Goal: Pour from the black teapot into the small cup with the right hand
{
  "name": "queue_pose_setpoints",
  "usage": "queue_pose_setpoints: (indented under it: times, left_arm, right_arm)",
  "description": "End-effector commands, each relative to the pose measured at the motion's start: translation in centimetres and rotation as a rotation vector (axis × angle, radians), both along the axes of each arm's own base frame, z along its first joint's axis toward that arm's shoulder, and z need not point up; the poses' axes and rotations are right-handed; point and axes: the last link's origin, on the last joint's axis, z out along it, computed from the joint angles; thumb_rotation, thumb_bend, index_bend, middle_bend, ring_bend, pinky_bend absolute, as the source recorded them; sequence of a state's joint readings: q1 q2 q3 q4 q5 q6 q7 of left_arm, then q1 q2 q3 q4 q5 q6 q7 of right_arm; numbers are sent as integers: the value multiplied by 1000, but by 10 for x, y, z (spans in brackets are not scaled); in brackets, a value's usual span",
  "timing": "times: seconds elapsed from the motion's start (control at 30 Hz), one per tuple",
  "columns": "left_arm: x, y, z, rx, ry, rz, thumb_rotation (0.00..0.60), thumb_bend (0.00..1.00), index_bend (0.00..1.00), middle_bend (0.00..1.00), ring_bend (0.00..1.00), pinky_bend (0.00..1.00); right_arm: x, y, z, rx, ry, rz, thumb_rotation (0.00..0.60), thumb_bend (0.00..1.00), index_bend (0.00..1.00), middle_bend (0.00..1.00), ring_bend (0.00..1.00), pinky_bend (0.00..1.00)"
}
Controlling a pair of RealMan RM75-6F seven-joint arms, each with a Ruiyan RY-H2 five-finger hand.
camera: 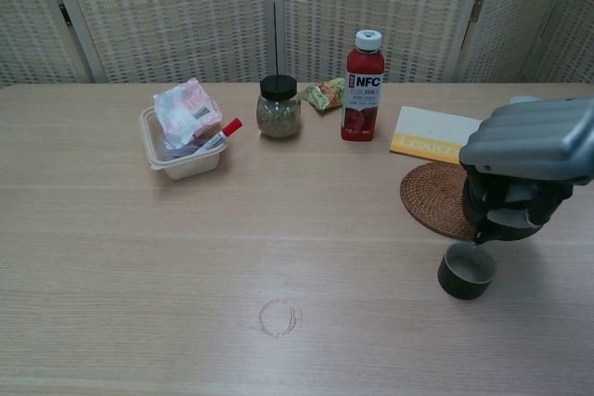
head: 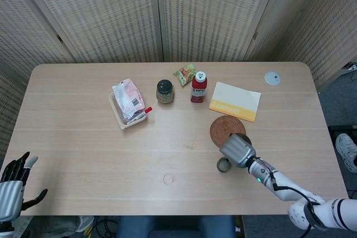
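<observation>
Hanging off the near-left corner of the light wooden table [head: 83,154], at about 8 o'clock in the head view, the left hand [head: 12,185] holds nothing, its dark fingers spread upward. At about 5 o'clock, the right hand [camera: 525,166] grips the black round teapot [camera: 509,210] from above, its grey back covering most of the pot, which is held tipped with its lower edge just over the rim of the small dark ceramic cup [camera: 466,270]. That cup stands upright on the table, just nearer than the round woven rattan coaster [camera: 440,198]. Farther back, toward 1 o'clock, lies a cream booklet with a yellow band [camera: 434,135]. At 12 o'clock stand a red NFC juice bottle with a white cap [camera: 364,86], a small green snack packet [camera: 326,95] and a black-lidded glass jar [camera: 277,108]. At 11 o'clock a clear plastic tub of pink wrapped packets [camera: 182,132] sits. A small white disc [head: 272,78] lies at the far-right corner.
</observation>
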State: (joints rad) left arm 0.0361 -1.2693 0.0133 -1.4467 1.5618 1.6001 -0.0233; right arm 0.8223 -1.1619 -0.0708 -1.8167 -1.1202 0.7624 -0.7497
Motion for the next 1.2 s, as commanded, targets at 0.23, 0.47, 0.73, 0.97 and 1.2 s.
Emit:
queue_pose_setpoints:
  times: [0.23,0.47,0.73,0.97,1.2]
  left_arm:
    - [-1,-1,0,2,-2,0,600,205,104,0,71,40]
    - [0,0,1,3,-1,-4,600,205,104,0,71,40]
    - [0,0,0,3,-2,-5,600,205,104,0,71,40]
    - [-1,-1,1,5,-2,-3,600,205,104,0,71,39]
    - [-1,-2,1,7,-3,-2,600,205,104,0,71,39]
  right_arm:
    - [6,2,0,-7,51,51,600,658,962,999,892,411]
    - [9,4,2,-20,79,80,600,659,962,1000,893,411]
    - [10,6,5,-33,101,97,600,659,962,1000,894,411]
    - [11,8,5,-36,118,110,600,659,962,1000,894,411]
    - [13,9,5,-38,128,116,600,658,962,1000,897,411]
